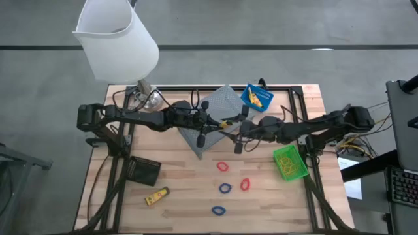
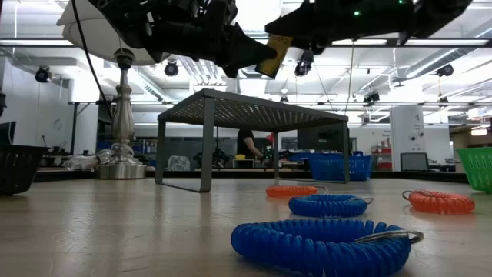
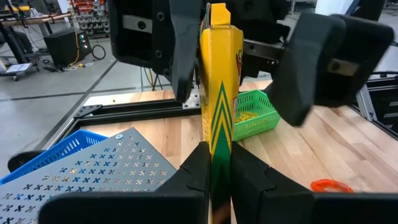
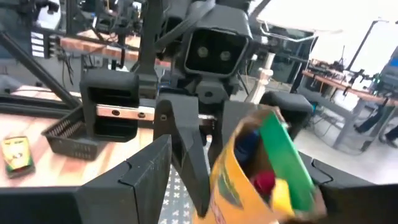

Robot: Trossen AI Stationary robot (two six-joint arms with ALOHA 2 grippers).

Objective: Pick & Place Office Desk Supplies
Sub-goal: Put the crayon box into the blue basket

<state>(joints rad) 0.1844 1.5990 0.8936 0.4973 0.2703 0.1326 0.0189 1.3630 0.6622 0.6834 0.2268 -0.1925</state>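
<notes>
A yellow crayon box (image 3: 219, 74) with a green chevron hangs in mid-air over the table's middle, between my two grippers. My left gripper (image 3: 214, 152) is shut on its near end. My right gripper (image 4: 245, 180) faces it, open, fingers standing on either side of the box's open-flap end (image 4: 280, 149) without plainly touching it. In the high view the left gripper (image 1: 210, 124) and right gripper (image 1: 236, 127) meet over a grey perforated stand (image 1: 215, 104). A second yellow box (image 1: 157, 196) lies flat near the table's front left. Red loops (image 1: 223, 166) and blue loops (image 1: 225, 188) lie on the table. My left gripper pinches the yellow box between its two fingers at the closed end (image 3: 216, 134), coming level from the table's left. The box runs on lengthwise beyond the fingertips toward the right gripper. It is lifted clear of the table and stand, slightly tilted in the low view (image 2: 273, 55).
Blue bin (image 1: 257, 96) with yellow pieces sits at the far edge, green bin (image 1: 289, 162) at the right, black bin (image 1: 144, 171) at the left. A white-shaded lamp (image 1: 117, 39) stands at the far left corner. A person shows in the room behind (image 2: 247, 146).
</notes>
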